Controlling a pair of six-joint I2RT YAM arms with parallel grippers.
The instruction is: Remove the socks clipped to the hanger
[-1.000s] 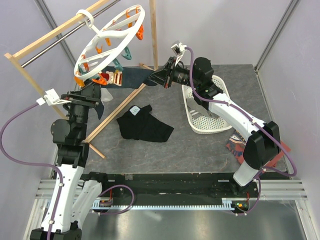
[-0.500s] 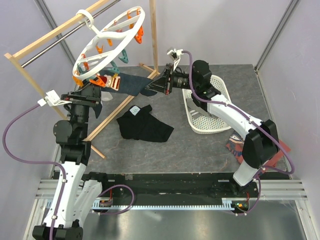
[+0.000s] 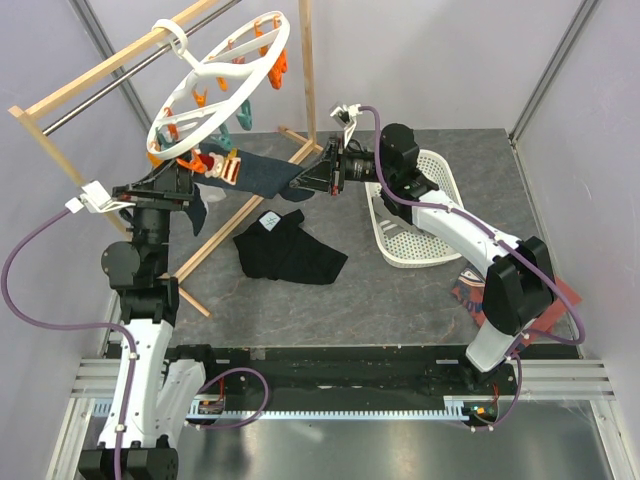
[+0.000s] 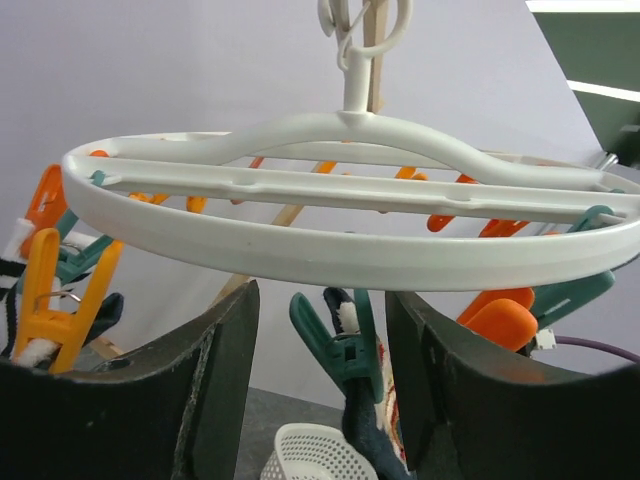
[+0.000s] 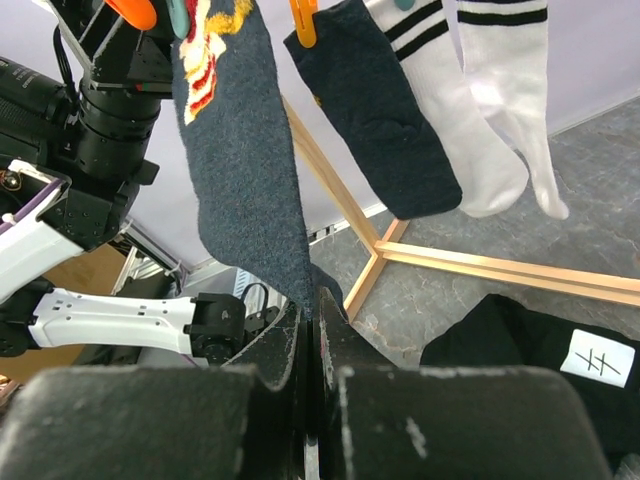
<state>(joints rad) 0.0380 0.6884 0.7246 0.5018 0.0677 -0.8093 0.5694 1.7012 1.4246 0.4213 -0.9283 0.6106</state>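
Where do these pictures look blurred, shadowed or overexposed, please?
Left wrist: the left fingers are dark and soft, the hanger sharp. Right wrist: the right fingers, shut on the navy sock, are blurred, the white striped sock slightly washed out. Top external: evenly lit, sharp throughout.

Right hand (image 5: 312, 308) pinches the navy sock (image 5: 245, 170) (by its toe)

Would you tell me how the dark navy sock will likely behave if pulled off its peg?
Probably floppy: the navy sock folds where the right fingers pinch its toe. Likely light, since one teal peg holds it. The hanger hangs by a hook, so it may swing.
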